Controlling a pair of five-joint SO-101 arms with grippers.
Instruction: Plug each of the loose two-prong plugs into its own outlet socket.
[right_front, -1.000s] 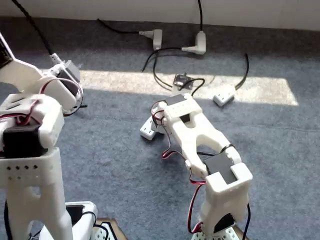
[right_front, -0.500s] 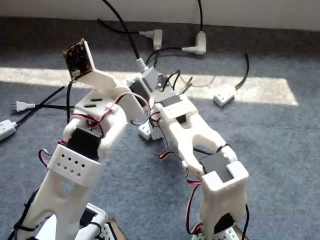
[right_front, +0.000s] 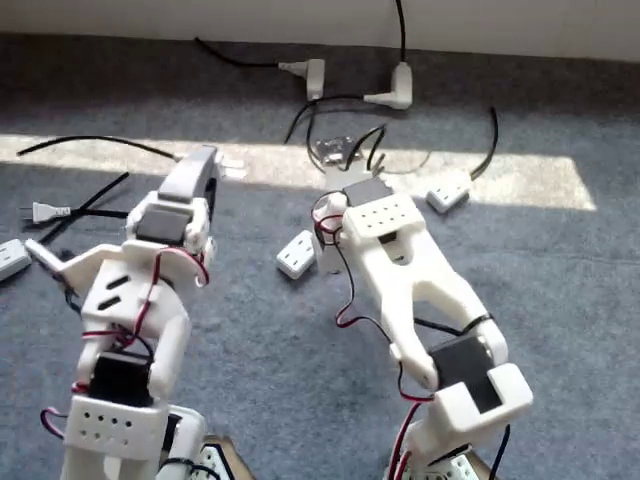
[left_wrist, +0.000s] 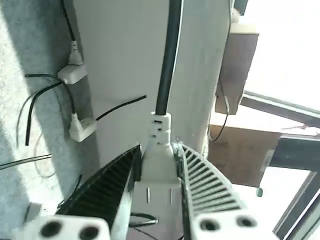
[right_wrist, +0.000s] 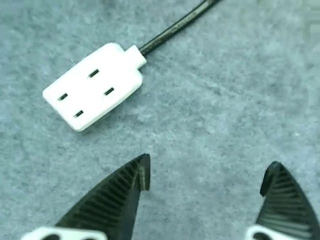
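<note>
Socket block (right_front: 297, 253) lies on carpet (right_front: 250, 330) btwn the arms, long axis slanted. Beyond & left of it, left end effector (left_wrist: 158, 147) clamps white plug (left_wrist: 156, 175), black cord (left_wrist: 167, 60) attached. Right end effector (right_wrist: 207, 165) open, empty, over carpet. Plug prob. has to travel toward block, so left arm's job.

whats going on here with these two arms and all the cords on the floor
The left gripper is shut on a white plug with a black cord, holding it clear of the carpet. The right gripper hangs open above the carpet, near a white outlet socket that lies face up with its slots empty.
</note>
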